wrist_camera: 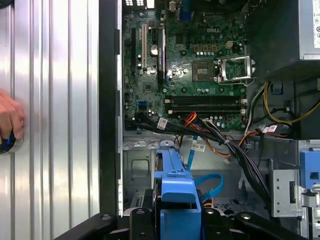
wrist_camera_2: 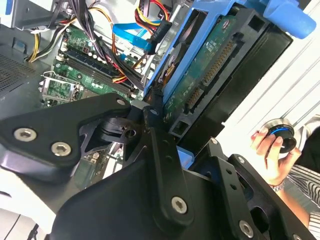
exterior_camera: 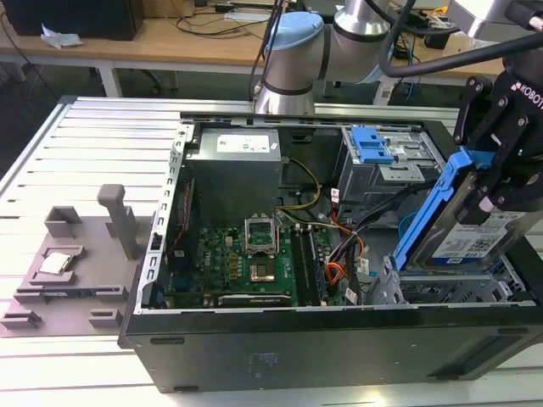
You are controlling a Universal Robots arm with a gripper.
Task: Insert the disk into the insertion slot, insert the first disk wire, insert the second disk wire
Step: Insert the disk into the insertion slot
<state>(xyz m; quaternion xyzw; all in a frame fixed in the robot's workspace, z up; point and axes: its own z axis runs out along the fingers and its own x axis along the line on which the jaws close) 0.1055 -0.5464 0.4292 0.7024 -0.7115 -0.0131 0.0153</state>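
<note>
The disk, a silver drive with a white label in a blue carrier, hangs tilted above the open computer case at the exterior view's right. My gripper is shut on its upper part. Just under the disk's low edge sits the insertion slot, a grey perforated cage. The second wrist view shows the disk's green circuit side held in the black gripper linkage. In the first wrist view the blue carrier points down at the grey cage wall. A loose blue disk wire and a red-orange wire bundle lie beside the cage.
A taller cage with a blue latch, the power supply and the motherboard fill the case. Black cable bundles run past the cage. A grey fixture with a processor chip lies at the exterior view's left. A person's hand rests on a knob.
</note>
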